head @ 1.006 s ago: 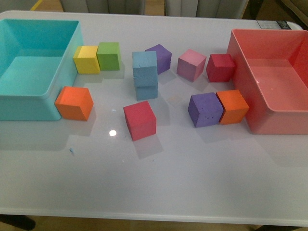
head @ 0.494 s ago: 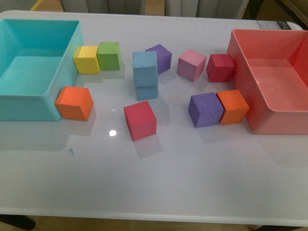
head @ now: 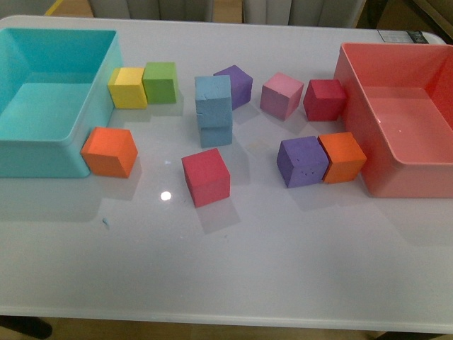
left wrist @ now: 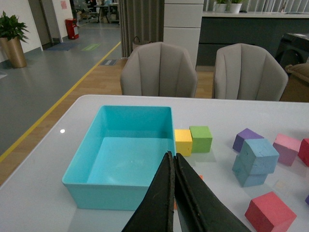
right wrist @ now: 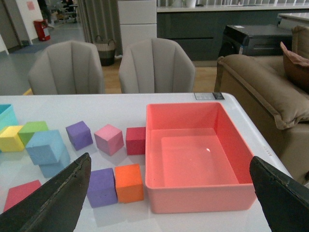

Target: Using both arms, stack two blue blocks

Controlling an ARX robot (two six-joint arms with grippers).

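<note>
Two blue blocks stand stacked at the middle back of the table: the upper one (head: 213, 99) sits slightly turned on the lower one (head: 216, 134). Neither arm shows in the front view. In the left wrist view my left gripper (left wrist: 173, 158) is shut on nothing, held above the table by the teal bin, with the upper blue block (left wrist: 257, 155) and the lower blue block (left wrist: 245, 176) off to its side. My right gripper (right wrist: 169, 160) is wide open and empty above the pink bin's side of the table; the blue stack (right wrist: 46, 147) lies well away from it.
A teal bin (head: 44, 151) stands at the left and a pink bin (head: 414, 181) at the right. Around the stack lie yellow (head: 127, 88), green (head: 161, 82), orange (head: 109, 151), red (head: 206, 177), purple (head: 302, 161), pink (head: 282, 95) and more cubes.
</note>
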